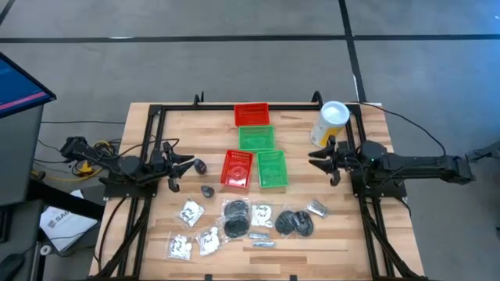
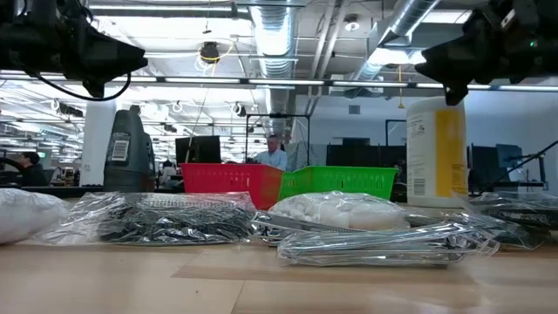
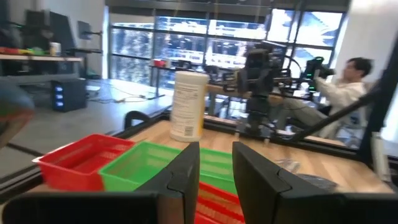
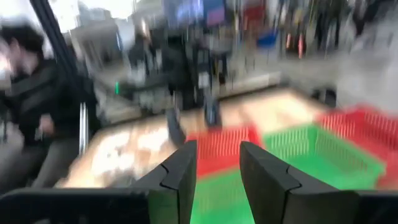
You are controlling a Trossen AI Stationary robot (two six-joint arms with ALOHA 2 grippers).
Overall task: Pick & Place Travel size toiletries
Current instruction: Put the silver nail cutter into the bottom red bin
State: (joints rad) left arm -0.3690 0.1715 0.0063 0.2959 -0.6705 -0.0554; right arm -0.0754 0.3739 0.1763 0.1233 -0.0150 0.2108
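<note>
Wood tabletop (image 1: 141, 234) carries the toiletries (image 1: 234, 220), spread along its near edge, presumably staged for sorting into the mesh baskets (image 1: 254, 148) behind. Left gripper (image 1: 186, 165) and right gripper (image 1: 316, 161) hover apart at either side, jaws parted, holding nothing. Only the low view shows how far they clear the wood.

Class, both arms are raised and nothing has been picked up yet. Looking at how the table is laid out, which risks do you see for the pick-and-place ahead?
1. The toiletries lie crowded and overlapping, so a gripper may lift two packets or drag a neighbour.
2. The yellow canister stands right beside the right gripper; a swing might topple it.
3. The baskets sit edge to edge, so an item may fall into the wrong one.
</note>
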